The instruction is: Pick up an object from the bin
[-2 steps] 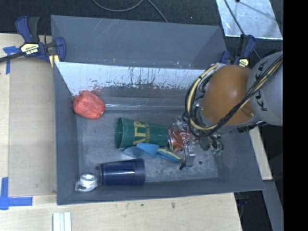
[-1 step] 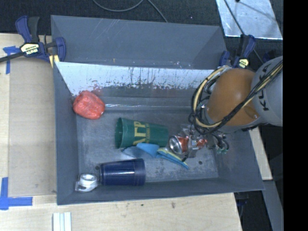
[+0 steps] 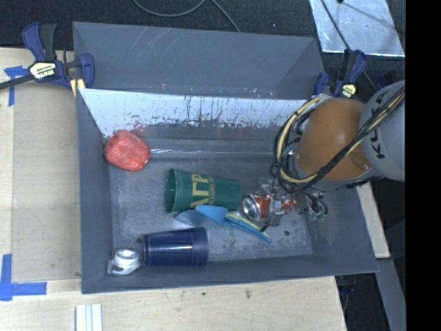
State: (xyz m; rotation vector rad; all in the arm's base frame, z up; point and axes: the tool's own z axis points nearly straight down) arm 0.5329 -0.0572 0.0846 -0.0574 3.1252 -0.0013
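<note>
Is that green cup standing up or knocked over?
Knocked over: the green cup lies on its side, its wide rim pointing left and its printed wall facing up.

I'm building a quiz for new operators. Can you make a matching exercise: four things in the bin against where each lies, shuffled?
1 red lump
2 green cup
3 navy bottle
4 light blue scrap

A lower left, by the near wall
B upper left, by the back wall
C middle, on its side
D beside the cup, toward the gripper

Pairs: 1-B, 2-C, 3-A, 4-D
</note>
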